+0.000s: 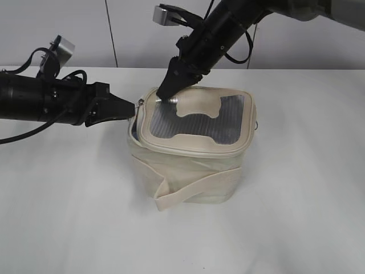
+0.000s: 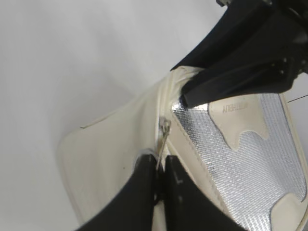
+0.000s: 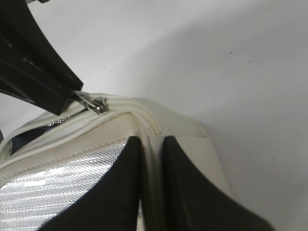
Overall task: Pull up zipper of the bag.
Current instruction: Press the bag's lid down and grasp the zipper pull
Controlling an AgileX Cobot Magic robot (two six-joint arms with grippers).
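Note:
The cream bag (image 1: 188, 171) stands mid-table, its lid with grey ribbed panels facing up. My left gripper (image 1: 136, 108) is at the lid's left edge, shut on the ring pull of a silver zipper slider (image 2: 164, 129); the slider also shows in the right wrist view (image 3: 98, 106). The zipper track left of the slider gapes open there (image 3: 43, 126). My right gripper (image 1: 165, 94) comes from above and is shut on the lid's cream rim (image 3: 151, 144) at the far left corner. The bag also shows in the left wrist view (image 2: 106, 159). A second slider hangs at the right side (image 1: 258, 123).
The bag's cream fabric strap (image 1: 194, 191) hangs loose across its front. The white table (image 1: 296, 217) surrounds the bag. Both black arms crowd the lid's left corner.

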